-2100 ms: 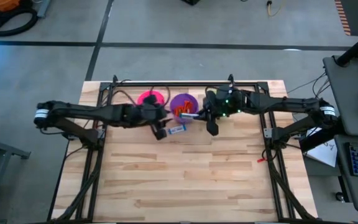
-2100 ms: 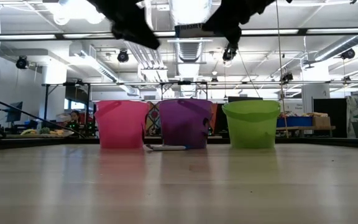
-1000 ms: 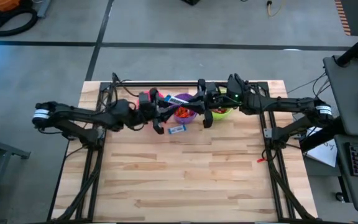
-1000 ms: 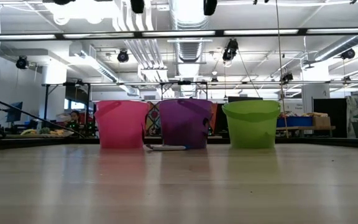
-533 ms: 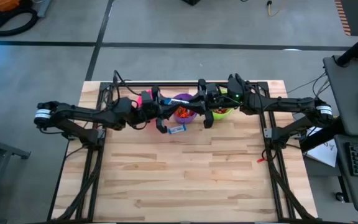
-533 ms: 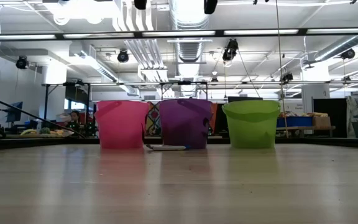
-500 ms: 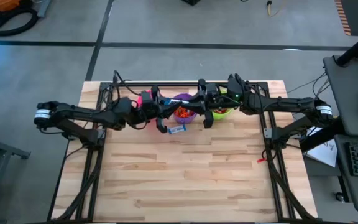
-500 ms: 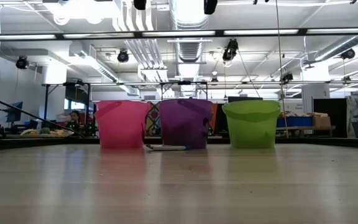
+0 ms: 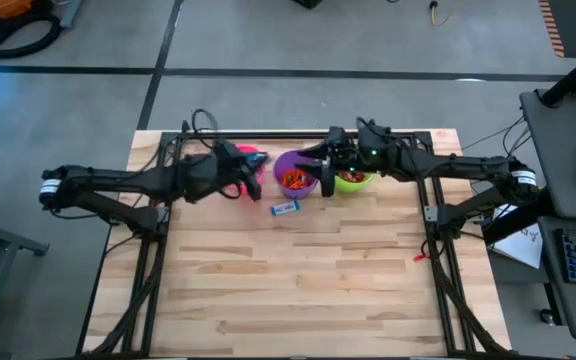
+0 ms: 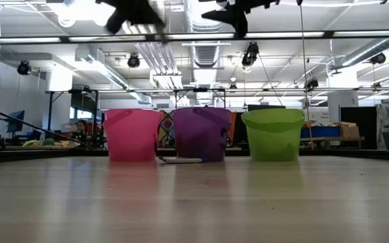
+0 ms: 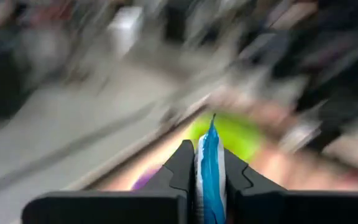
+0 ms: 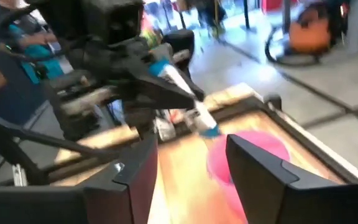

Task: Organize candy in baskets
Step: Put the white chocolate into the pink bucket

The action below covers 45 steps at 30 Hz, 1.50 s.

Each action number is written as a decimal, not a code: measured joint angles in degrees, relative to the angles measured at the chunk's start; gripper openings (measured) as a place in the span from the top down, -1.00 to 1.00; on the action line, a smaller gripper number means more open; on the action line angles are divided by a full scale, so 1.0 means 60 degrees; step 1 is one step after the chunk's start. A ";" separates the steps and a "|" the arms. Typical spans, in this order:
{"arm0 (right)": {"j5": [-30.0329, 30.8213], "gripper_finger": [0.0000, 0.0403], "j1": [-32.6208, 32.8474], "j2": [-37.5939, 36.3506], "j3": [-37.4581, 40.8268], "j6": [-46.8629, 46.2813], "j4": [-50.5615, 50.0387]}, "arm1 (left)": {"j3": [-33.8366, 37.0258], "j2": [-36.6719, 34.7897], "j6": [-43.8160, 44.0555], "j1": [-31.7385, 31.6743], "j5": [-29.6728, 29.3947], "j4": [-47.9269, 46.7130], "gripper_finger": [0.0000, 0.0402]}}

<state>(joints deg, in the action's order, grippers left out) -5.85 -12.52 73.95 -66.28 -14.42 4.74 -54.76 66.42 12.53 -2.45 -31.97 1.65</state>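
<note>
**Blue candy held above the pink bucket**

At the far edge of the wooden surface three buckets stand in a row. The pink bucket is leftmost, and in the high view it is mostly covered by the left arm. The left pincer hangs above it, raised well clear of the rim, its tips closed on a blue-and-white candy; the left wrist view shows the wrapper pinched edge-on between the two dark fingers.

Next comes the purple bucket, in the middle of the row, with orange and red candies visible inside it. Just in front of it, touching or nearly touching its base, one more blue-and-white candy bar lies flat on the boards.

The lime green bucket is rightmost; the right arm hides part of it from above. The right pincer hovers over the purple bucket, its fingers partly open with nothing between them, pointing toward the left arm.
</note>
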 joint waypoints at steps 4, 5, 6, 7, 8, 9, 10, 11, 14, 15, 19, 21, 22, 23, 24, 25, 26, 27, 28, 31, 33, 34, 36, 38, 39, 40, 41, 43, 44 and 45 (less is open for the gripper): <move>-0.0007 0.03 -0.0012 0.0000 0.0000 -0.0253 -0.0549 | 0.0005 -0.0305 0.2652 -0.0844 -0.0481 -0.4467 0.95; -0.0018 0.03 -0.0009 0.0000 0.0000 -0.0258 -0.0621 | 0.0013 -0.0308 0.3239 -0.1075 -0.0441 -0.5230 0.96; -0.0018 0.03 0.0001 0.0000 0.0000 -0.0255 -0.0682 | 0.0039 -0.0289 0.3653 -0.1291 -0.0288 -0.5753 0.96; -0.0015 0.03 0.0001 0.0000 0.0000 -0.0255 -0.0708 | 0.0068 -0.0211 0.3842 -0.1481 -0.0147 -0.6021 0.96; -0.0015 0.03 0.0001 0.0004 0.0000 -0.0255 -0.0713 | 0.0131 -0.0149 0.3882 -0.1663 0.0090 -0.6085 0.96; -0.0015 0.03 0.0001 0.0000 0.0000 -0.0258 -0.0710 | 0.0201 -0.0034 0.3860 -0.1800 0.0244 -0.6071 0.96; -0.0011 0.03 -0.0003 0.0000 0.0000 -0.0258 -0.0697 | 0.0235 0.0088 0.3783 -0.1921 0.0315 -0.5993 0.96; -0.0003 0.03 -0.0003 0.0003 0.0000 -0.0257 -0.0680 | 0.0237 0.0220 0.3685 -0.2051 0.0388 -0.5859 0.95; -0.0007 0.03 -0.0003 0.0004 0.0000 -0.0269 -0.0683 | 0.0236 0.0625 0.3032 -0.2425 0.0478 -0.5581 0.92; -0.0011 0.03 0.0001 0.0002 0.0000 -0.0274 -0.0683 | 0.0207 0.0778 0.2801 -0.2575 0.0544 -0.5548 0.91; -0.0020 0.03 0.0001 0.0004 0.0000 -0.0378 -0.0749 | 0.0001 0.1291 0.2503 -0.3145 0.1014 -0.5527 0.90; -0.0025 0.03 0.0001 0.0000 0.0000 -0.0378 -0.0777 | -0.0144 0.1480 0.2392 -0.3320 0.1233 -0.5579 0.90; -0.0025 0.03 0.0001 0.0002 0.0000 -0.0378 -0.0798 | -0.0249 0.1551 0.2335 -0.3349 0.1271 -0.5597 0.89; -0.0028 0.03 0.0001 0.0001 0.0000 -0.0378 -0.0819 | -0.0350 0.1589 0.2296 -0.3351 0.1314 -0.5593 0.88; -0.0029 0.03 0.0001 0.0000 0.0000 -0.0378 -0.0843 | -0.0473 0.1622 0.2259 -0.3346 0.1340 -0.5595 0.87; -0.0033 0.03 0.0001 0.0000 0.0000 -0.0376 -0.0892 | -0.0611 0.1646 0.2241 -0.3342 0.1366 -0.5595 0.85; -0.0039 0.03 0.0001 0.0000 0.0000 -0.0375 -0.0949 | -0.0754 0.1668 0.2240 -0.3342 0.1449 -0.5649 0.83; -0.0048 0.03 0.0001 0.0000 0.0000 -0.0371 -0.1004 | -0.0889 0.1692 0.2238 -0.3345 0.1494 -0.5809 0.80; -0.0055 0.03 0.0001 0.0000 0.0000 -0.0358 -0.1057 | -0.1031 0.1722 0.2235 -0.3345 0.1497 -0.6025 0.77; -0.0056 0.03 0.0001 0.0000 0.0000 -0.0234 -0.1133 | -0.1465 0.1804 0.2204 -0.3345 0.1491 -0.6829 0.65; -0.0055 0.03 0.0001 0.0000 0.0000 -0.0155 -0.1139 | -0.1709 0.1854 0.2161 -0.3345 0.1491 -0.7274 0.57; -0.0055 0.03 0.0001 0.0000 0.0000 -0.0104 -0.1148 | -0.1792 0.1873 0.2157 -0.3344 0.1493 -0.7353 0.52; -0.0055 0.03 0.0001 0.0000 0.0000 0.0016 -0.1185 | -0.1906 0.1878 0.2163 -0.3336 0.1495 -0.7390 0.43; -0.0053 0.03 0.0001 0.0000 0.0000 0.0086 -0.1244 | -0.2027 0.1865 0.2297 -0.3327 0.1501 -0.7513 0.36; -0.0055 0.03 0.0001 0.0000 0.0000 0.0105 -0.1302 | -0.2092 0.1842 0.2359 -0.3280 0.1503 -0.7568 0.32; -0.0055 0.03 0.0001 0.0000 0.0000 0.0121 -0.1362 | -0.2176 0.1798 0.2402 -0.3205 0.1498 -0.7593 0.30; -0.0055 0.03 0.0001 0.0000 0.0000 0.0118 -0.1457 | -0.2278 0.1746 0.2417 -0.3071 0.1499 -0.7595 0.27; -0.0055 0.03 0.0001 0.0000 0.0000 0.0088 -0.1726 | -0.2497 0.1627 0.2435 -0.2664 0.1518 -0.7519 0.24; -0.0055 0.03 -0.0003 0.0000 0.0000 0.0088 -0.1891 | -0.2605 0.1588 0.2433 -0.2397 0.1602 -0.7476 0.23; -0.0052 0.03 -0.0003 0.0000 0.0000 0.0094 -0.2099 | -0.2699 0.1546 0.2417 -0.2104 0.1789 -0.7420 0.23</move>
<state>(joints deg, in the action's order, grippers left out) -6.16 -12.53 73.95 -66.28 -13.85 -7.85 -70.95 75.70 27.04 -15.08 -21.23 -42.87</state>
